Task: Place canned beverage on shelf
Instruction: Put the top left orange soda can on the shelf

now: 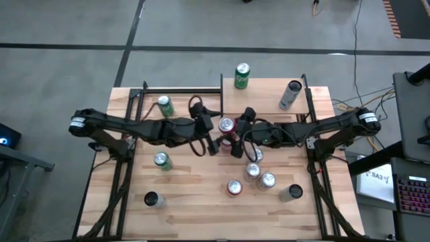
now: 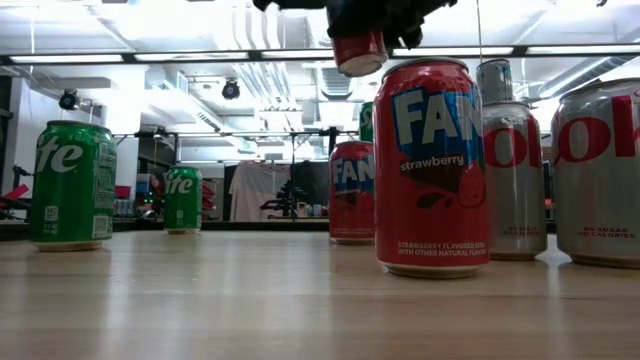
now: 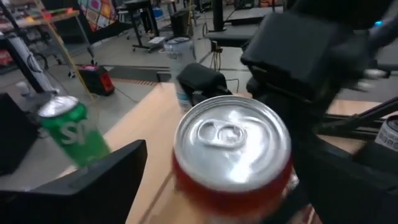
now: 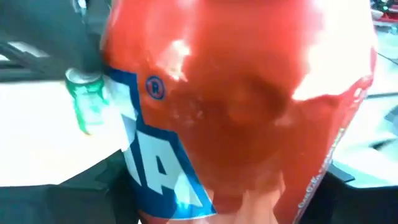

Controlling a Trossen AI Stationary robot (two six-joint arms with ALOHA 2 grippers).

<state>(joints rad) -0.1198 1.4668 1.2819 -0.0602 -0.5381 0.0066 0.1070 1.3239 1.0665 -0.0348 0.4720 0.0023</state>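
1. Far left of the table (image 1: 181, 202): left arm reaches in from the left edge twd the middle. A green can (image 1: 164, 105) stands behind the arm, another green can (image 1: 161, 160) in front of it, and a dark-topped can (image 1: 152, 199) sits near the front-left corner.
2. Left gripper (image 1: 213, 134) is at table centre, just left of the red can (image 1: 226, 126). Its fingers stand apart; left wrist view shows the can's silver top (image 3: 231, 146) between them, w/ one dark finger (image 3: 93, 180) clear of the can's side. Contact on the other side cannot be told.
3. Red can is the task's beverage: lifted off the table, held up at centre. Low view shows it (image 2: 358, 50) hanging above the standing cans.
4. Right gripper (image 1: 236, 134) is clamped on the red can from the right; right wrist view is filled by the can's red side (image 4: 249, 106).
5. Shelf (image 1: 265, 101) lies at the table's back, right of centre, behind the grippers. On it: a green can (image 1: 242, 76) at the back-left, a silver can (image 1: 291, 95) at the right. Red can isn't on it.
6. Front right of centre: cluster of silver and red cans (image 1: 254, 176) on the table, plus a grey can (image 1: 291, 193) further right.
7. Right arm enters from the right edge.
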